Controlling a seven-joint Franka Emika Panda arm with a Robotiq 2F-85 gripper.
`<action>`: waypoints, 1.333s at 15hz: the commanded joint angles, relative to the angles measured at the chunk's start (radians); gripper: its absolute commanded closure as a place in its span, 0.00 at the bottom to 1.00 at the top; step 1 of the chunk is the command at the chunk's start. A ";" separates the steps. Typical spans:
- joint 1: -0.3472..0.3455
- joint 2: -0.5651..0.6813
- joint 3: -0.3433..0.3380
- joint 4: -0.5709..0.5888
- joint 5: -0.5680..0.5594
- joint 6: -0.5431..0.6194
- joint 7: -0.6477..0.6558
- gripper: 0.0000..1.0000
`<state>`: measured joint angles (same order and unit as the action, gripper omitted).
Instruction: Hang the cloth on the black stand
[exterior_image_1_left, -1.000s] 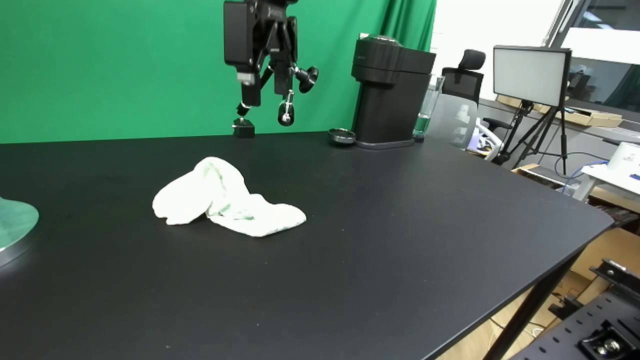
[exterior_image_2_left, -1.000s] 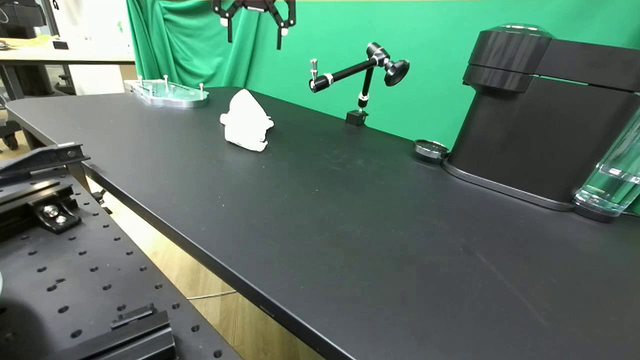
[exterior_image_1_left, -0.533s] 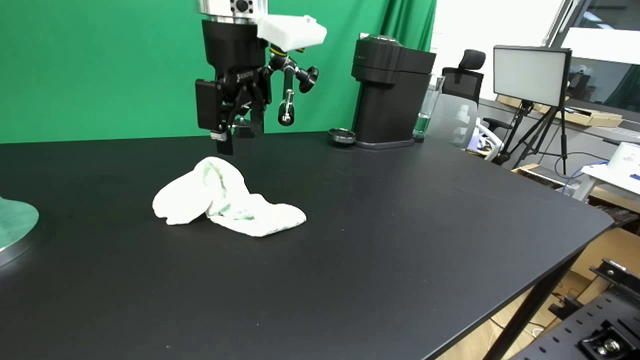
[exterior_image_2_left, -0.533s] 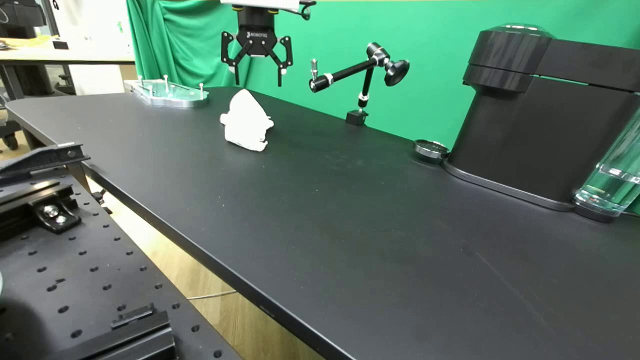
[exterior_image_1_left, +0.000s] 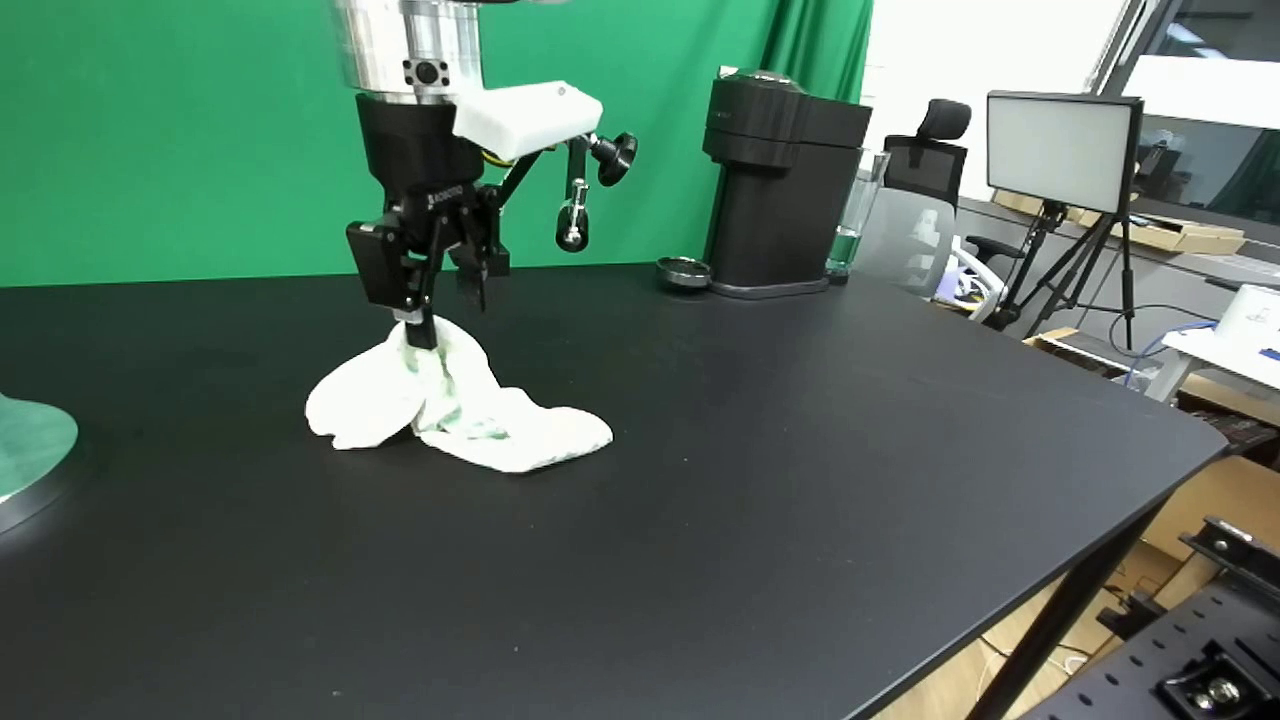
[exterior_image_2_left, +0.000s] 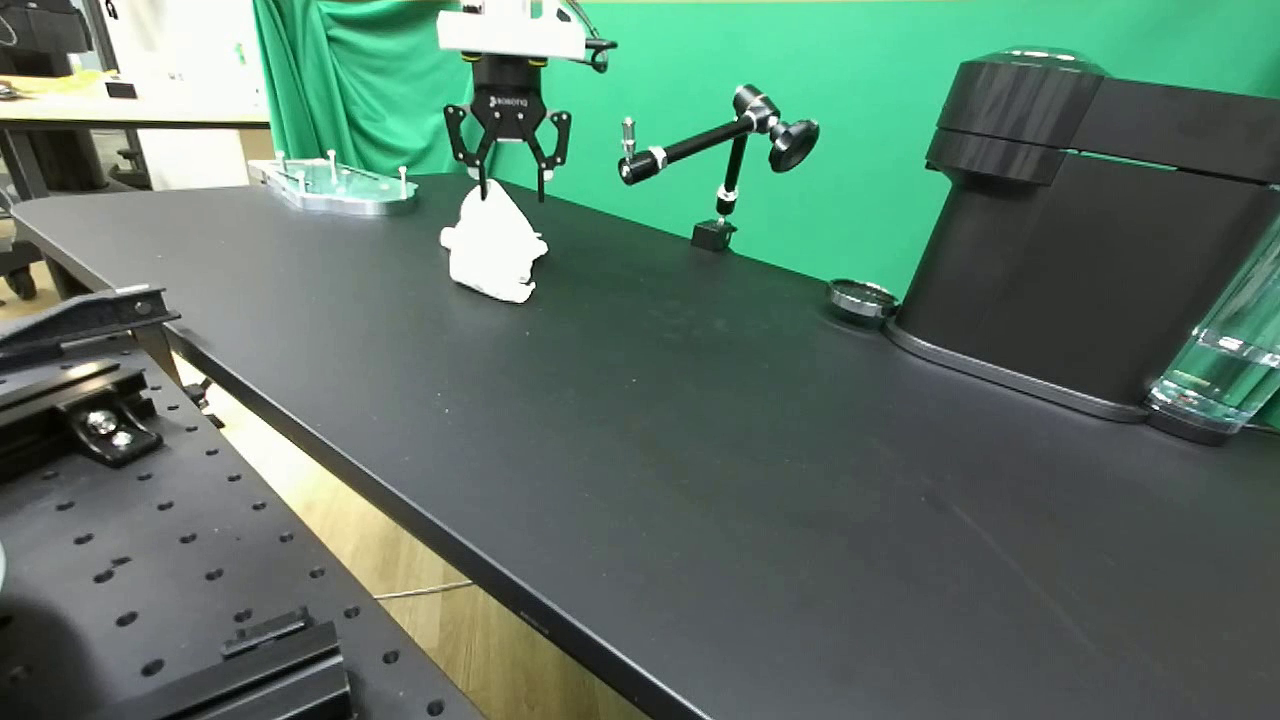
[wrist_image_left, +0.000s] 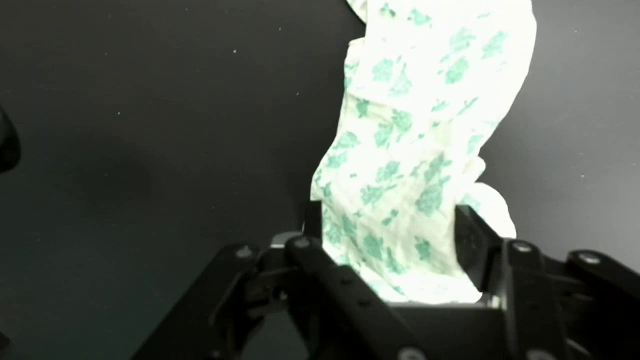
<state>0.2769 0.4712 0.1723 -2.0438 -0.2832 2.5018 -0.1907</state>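
A white cloth with green leaf prints lies crumpled on the black table in both exterior views (exterior_image_1_left: 510, 430) (exterior_image_2_left: 492, 250). Its upper part stands up in a peak. In the wrist view the cloth (wrist_image_left: 400, 130) runs down between the fingers. My gripper (exterior_image_1_left: 450, 315) (exterior_image_2_left: 512, 192) (wrist_image_left: 387, 225) is at the cloth's peak, fingers apart on either side of the fabric. One fingertip overlaps the peak; I cannot tell whether it touches. The black stand (exterior_image_2_left: 700, 143), a jointed arm on a small block, is at the table's back edge. The gripper partly hides the stand (exterior_image_1_left: 577, 170) in an exterior view.
A black coffee machine (exterior_image_1_left: 785, 190) (exterior_image_2_left: 1080, 230) with a clear water tank stands at the back. A small round metal dish (exterior_image_1_left: 684, 272) (exterior_image_2_left: 860, 298) lies beside it. A metal plate with posts (exterior_image_2_left: 340, 195) is beyond the cloth.
My gripper has come down from above to the cloth's peak, and its fingers have drawn somewhat closer together. The cloth and the stand have not moved.
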 joint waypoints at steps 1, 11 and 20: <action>-0.001 0.036 0.013 0.062 0.033 -0.064 0.011 0.62; 0.007 -0.004 0.025 0.124 0.075 -0.183 0.027 1.00; -0.033 -0.177 -0.034 0.180 0.060 -0.288 0.115 1.00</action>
<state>0.2587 0.3568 0.1552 -1.8701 -0.2141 2.2470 -0.1440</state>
